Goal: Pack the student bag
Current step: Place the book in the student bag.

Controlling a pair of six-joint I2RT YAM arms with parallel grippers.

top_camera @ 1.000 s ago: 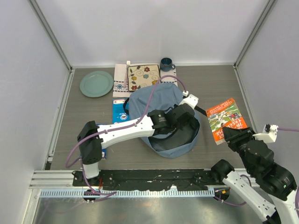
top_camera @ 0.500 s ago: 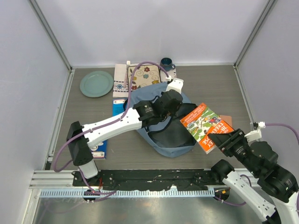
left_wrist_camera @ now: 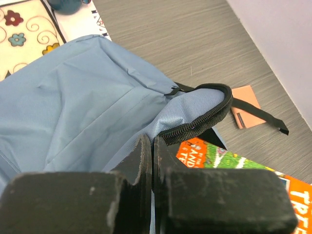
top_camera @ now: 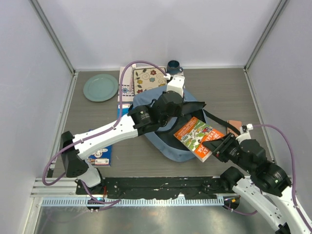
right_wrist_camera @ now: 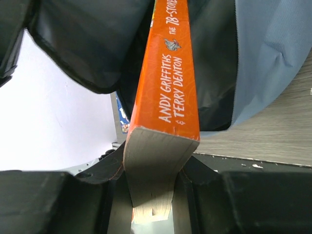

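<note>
The student bag [top_camera: 147, 104], light blue and soft, lies mid-table with its dark mouth toward the right. My left gripper [top_camera: 167, 113] is shut on the fabric edge by the zipper [left_wrist_camera: 197, 127] and holds the mouth up; in the left wrist view the closed gripper [left_wrist_camera: 152, 146] pinches blue cloth of the bag [left_wrist_camera: 73, 97]. My right gripper [top_camera: 215, 146] is shut on an orange book [top_camera: 197, 137], whose front end is over the bag's mouth. In the right wrist view the gripper [right_wrist_camera: 153, 162] clamps the book [right_wrist_camera: 170, 83], spine up, pointing into the dark inside of the bag [right_wrist_camera: 87, 44].
A green plate [top_camera: 100, 87], a white embroidered cloth [top_camera: 126, 84], a flowered square plate [top_camera: 149, 80] and a blue mug [top_camera: 173, 67] stand at the back. A blue book [top_camera: 104, 154] lies front left. An orange card [top_camera: 235, 125] and a black strap [left_wrist_camera: 258, 114] lie right of the bag.
My right gripper has carried the orange book left from the table's right side to the bag's mouth. My left gripper has moved toward the back, pulling the bag's edge with it.
</note>
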